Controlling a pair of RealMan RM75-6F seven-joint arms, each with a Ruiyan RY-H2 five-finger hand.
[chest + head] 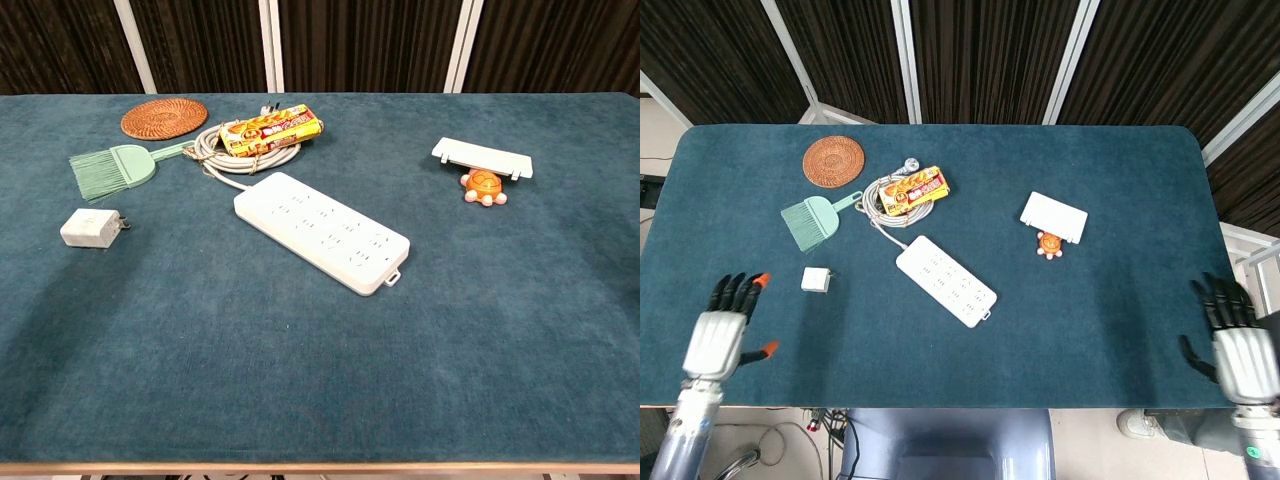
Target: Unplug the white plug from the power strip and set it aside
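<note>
Though the white plug at the frame's left looks light, rigid and smooth, best pinched across its flat sides, both the left hand and right hand hang empty, fingers spread.

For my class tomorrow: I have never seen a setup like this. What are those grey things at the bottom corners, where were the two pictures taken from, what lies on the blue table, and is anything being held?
The grey things are a robot's two mechanical hands, each on an arm. The head view looks down from above; the chest view looks across the table from lower down and shows no hands.

The left hand and right hand sit at the near table edge with fingers apart, holding nothing.

On the blue table lie a white power strip with its coiled cable, a white plug lying apart from the strip, a small green brush, a round woven coaster, a snack packet on the cable, a white flat piece and an orange turtle toy beside it.
</note>
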